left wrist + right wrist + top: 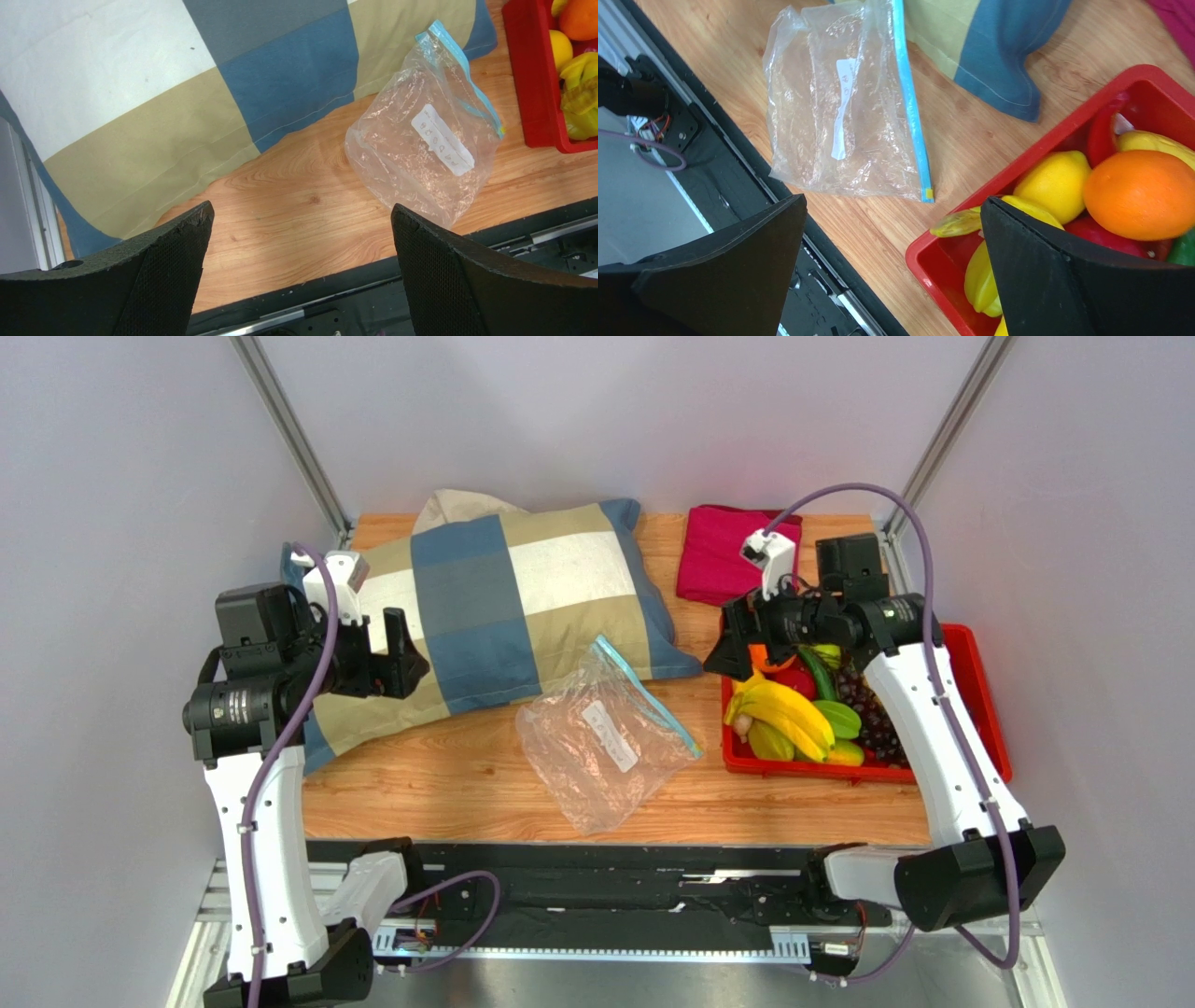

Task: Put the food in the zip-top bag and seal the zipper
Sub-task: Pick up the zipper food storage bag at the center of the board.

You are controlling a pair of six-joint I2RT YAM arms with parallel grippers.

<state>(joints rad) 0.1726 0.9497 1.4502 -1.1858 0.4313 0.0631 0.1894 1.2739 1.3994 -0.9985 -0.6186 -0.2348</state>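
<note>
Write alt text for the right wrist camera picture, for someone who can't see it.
An empty clear bag lies flat on a wooden table, its blue zipper edge toward a red tray holding an orange, a lemon and other toy fruit. The right gripper hangs open in the foreground; a pillow corner shows at the top.

- I get bright, even light from overhead in all three views.
- Shadows under the pillow (491, 602) are soft.
- The zip-top bag (414, 150) glints (only along its crinkles).
- Focus is crisp throughout.
</note>
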